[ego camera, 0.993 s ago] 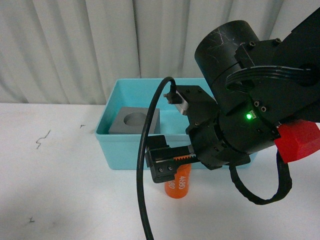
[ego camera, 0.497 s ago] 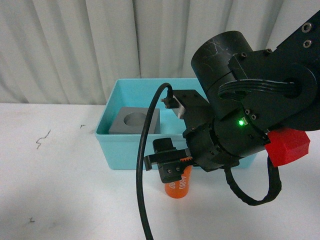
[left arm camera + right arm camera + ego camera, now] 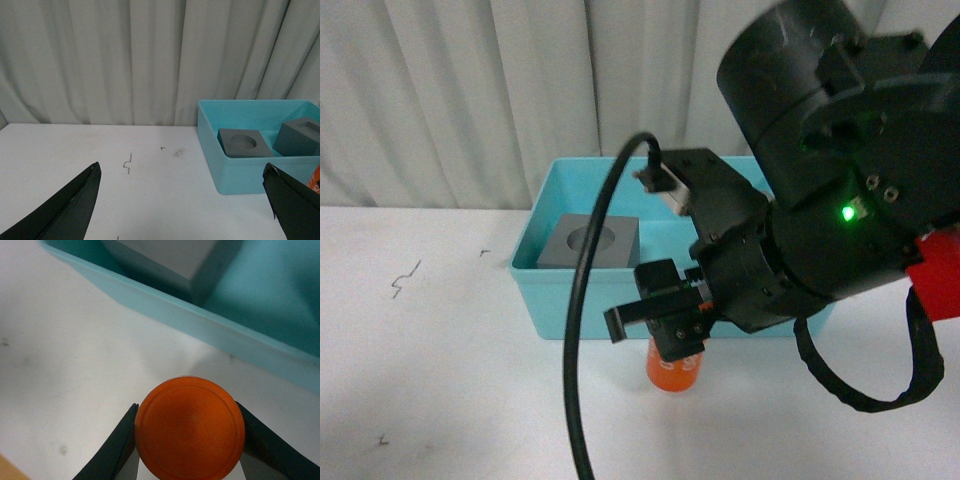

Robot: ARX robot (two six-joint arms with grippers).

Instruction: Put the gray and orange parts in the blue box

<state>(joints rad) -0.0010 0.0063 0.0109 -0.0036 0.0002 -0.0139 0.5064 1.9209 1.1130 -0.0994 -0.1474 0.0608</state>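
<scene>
An orange cylinder (image 3: pixel 672 372) stands upright just in front of the blue box (image 3: pixel 570 300), and my right gripper (image 3: pixel 665 335) is shut on it from above. In the right wrist view its round top (image 3: pixel 190 427) fills the space between the two black fingers (image 3: pixel 120 445). I cannot tell whether it touches the table. A gray cube with a round recess (image 3: pixel 588 240) lies inside the box. The left wrist view shows that cube (image 3: pixel 244 142) and a second gray cube (image 3: pixel 297 136) beside it in the box (image 3: pixel 240 175). My left gripper (image 3: pixel 181 166) is open over the bare table left of the box.
White tabletop (image 3: pixel 440 380) with small pen marks (image 3: pixel 405 278) stretches left of the box. A gray curtain (image 3: pixel 470 100) hangs behind. The right arm's black cable (image 3: pixel 582 350) loops down in front of the box. The box's front wall (image 3: pixel 200 325) is close to the cylinder.
The right arm's bulk has risen and its wrist has turned. The gripper sits higher over the cylinder, hiding the white digits. The cylinder has shifted slightly toward the box.
</scene>
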